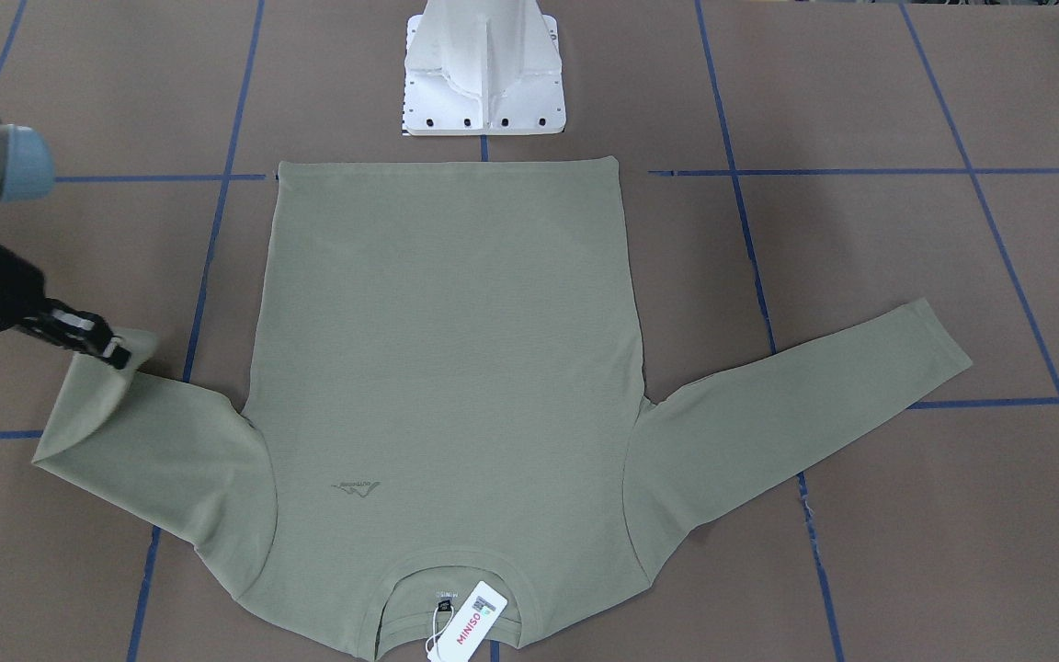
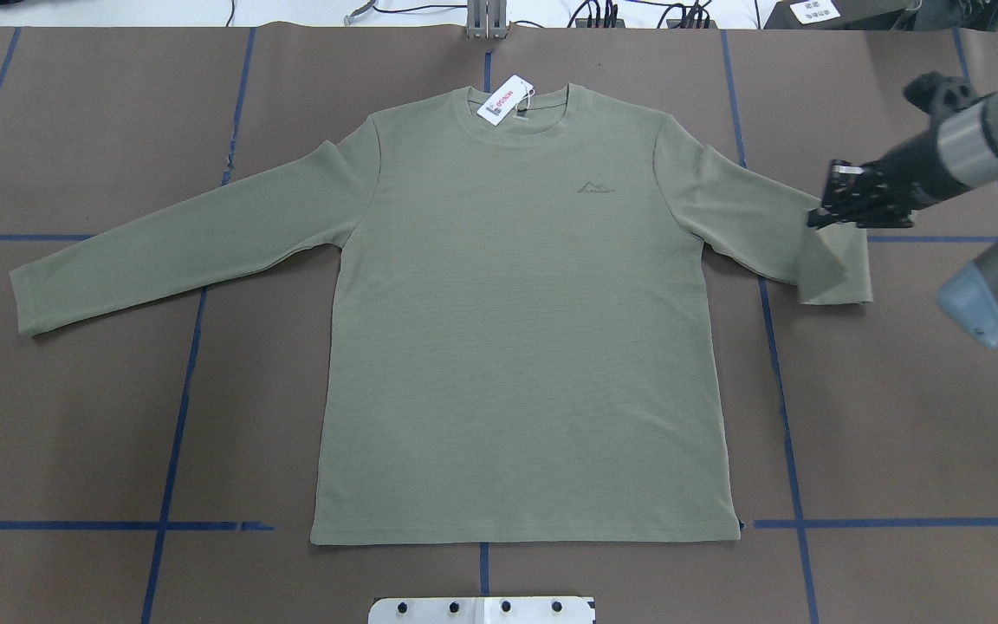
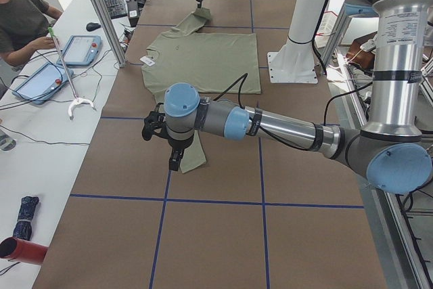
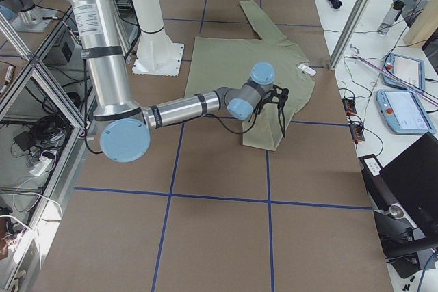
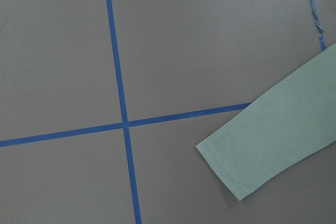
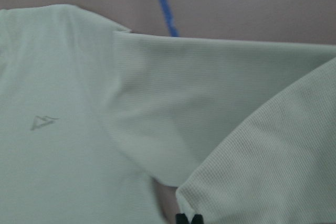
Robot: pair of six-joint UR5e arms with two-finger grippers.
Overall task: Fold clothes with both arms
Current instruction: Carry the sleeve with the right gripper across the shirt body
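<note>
Centrally, the olive shirt [image 2: 516, 347] lies flat and front up on the brown surface [image 2: 897, 416]. Its long axis (collar to hem) runs straight away from the robot. The hem sits just short of the white pedestal [image 1: 483, 83], and the collar, with its white hang tag [image 2: 502, 100], points to the far, operators' side. The chest logo [image 2: 594, 188] faces up.

The left sleeve [image 2: 178, 243] lies straight and flat, slanting outward and back toward the robot's side. The right sleeve [image 2: 750, 217] is doubled over on itself near its end, with the cuff raised off the surface.

Overhead, the right arm [image 2: 975, 143] enters from the right edge with its forearm sloping down and inward, and the right tool [image 2: 819, 218] pinches that cuff. The right wrist view adds two black fingertips [image 6: 182, 219] at the cuff's edge, with the logo beyond. The exterior right view shows the cloth hanging from the tool as a loose drape.

The left arm [image 3: 270, 123] appears mainly in the exterior left view, stretched low and nearly level over the surface. The left tool [image 3: 174, 159] points down above the left cuff [image 3: 196, 158]; whether it is spread or pressed together cannot be told. The left wrist view shows that cuff lying flat near two crossing blue tape lines [image 5: 118, 77].
</note>
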